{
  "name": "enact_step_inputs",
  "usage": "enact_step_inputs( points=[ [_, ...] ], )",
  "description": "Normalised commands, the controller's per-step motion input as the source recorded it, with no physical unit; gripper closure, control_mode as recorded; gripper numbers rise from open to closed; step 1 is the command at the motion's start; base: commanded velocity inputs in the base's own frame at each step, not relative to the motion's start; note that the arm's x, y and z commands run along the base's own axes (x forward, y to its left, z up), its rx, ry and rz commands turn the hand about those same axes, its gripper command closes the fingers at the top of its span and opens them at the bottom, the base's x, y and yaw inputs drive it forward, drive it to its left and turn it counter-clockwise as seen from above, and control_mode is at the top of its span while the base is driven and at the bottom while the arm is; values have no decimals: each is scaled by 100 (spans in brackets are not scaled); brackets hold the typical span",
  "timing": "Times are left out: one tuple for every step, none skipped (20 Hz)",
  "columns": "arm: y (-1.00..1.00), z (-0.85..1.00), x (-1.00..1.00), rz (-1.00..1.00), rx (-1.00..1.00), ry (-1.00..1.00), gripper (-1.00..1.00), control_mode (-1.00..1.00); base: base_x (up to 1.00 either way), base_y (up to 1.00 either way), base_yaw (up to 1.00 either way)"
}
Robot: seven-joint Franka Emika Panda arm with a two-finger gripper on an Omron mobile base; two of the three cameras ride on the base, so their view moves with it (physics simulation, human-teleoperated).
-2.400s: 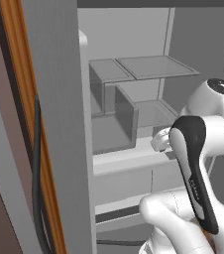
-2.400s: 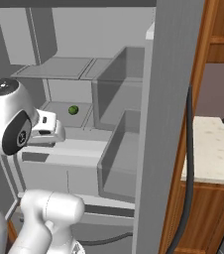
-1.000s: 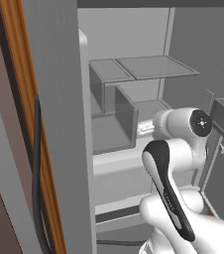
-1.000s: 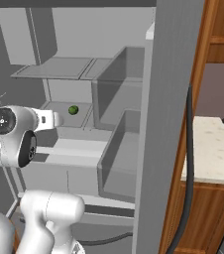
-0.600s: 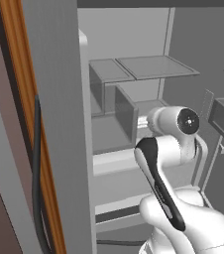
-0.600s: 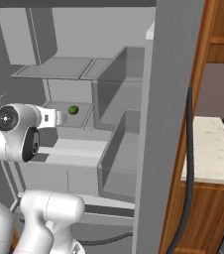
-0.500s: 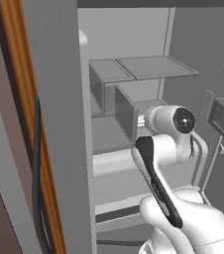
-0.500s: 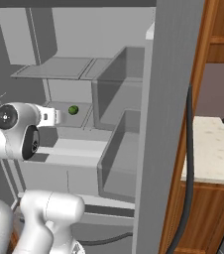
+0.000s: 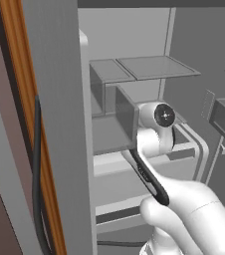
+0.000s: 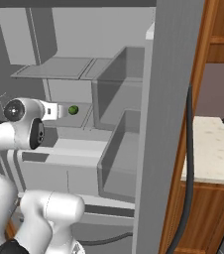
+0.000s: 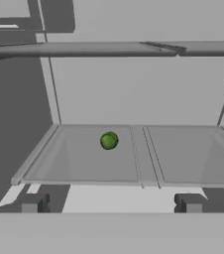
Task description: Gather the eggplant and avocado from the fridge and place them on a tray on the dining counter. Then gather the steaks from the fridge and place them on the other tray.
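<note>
The avocado (image 11: 109, 140) lies on a grey glass shelf (image 11: 84, 163) inside the fridge (image 10: 169, 99), a small green ball sitting alone on the left pane, close to the seam where two panes meet and toward the back wall. In the right base view the avocado (image 10: 73, 109) peeks out just past the end of the white hand, level with it and near it but not touching.

The hand view looks straight along the shelf: the two dark fingertips (image 11: 32, 202) of the pincer (image 11: 110, 203) stand far apart at the bottom of the picture, spread wide with nothing between them, and the fruit sits ahead of them, roughly centred in the gap. Above it runs a second shelf (image 11: 99, 48), seen edge-on.

The left base view hides the fruit behind the white arm (image 9: 154, 129), whose round wrist joint sits in front of the shelf; it does show a grey door bin (image 9: 127, 114) beside the arm and the upper shelf from above. The right base view adds the fridge's grey door edge, a wooden cabinet (image 10: 218, 44) and a pale speckled worktop (image 10: 213, 149) off to the right.
</note>
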Motion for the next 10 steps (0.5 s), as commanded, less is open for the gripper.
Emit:
enact_step_inputs(
  points=[
    [0,-14,58,0,0,0,-100,-100,0,0,0],
    [2,-8,58,0,0,0,-100,-100,0,0,0],
    [0,-3,52,0,0,1,-100,-100,0,0,0],
    [0,-6,51,0,0,3,-100,-100,0,0,0],
    [3,-7,54,0,0,4,-100,-100,0,0,0],
    [14,-11,55,0,0,4,-100,-100,0,0,0],
    [12,-11,55,0,0,3,-100,-100,0,0,0],
    [14,-11,56,0,0,3,-100,-100,0,0,0],
    [16,-13,59,0,0,2,-100,-100,0,0,0],
    [14,-13,57,0,0,1,-100,-100,0,0,0]
  ],
)
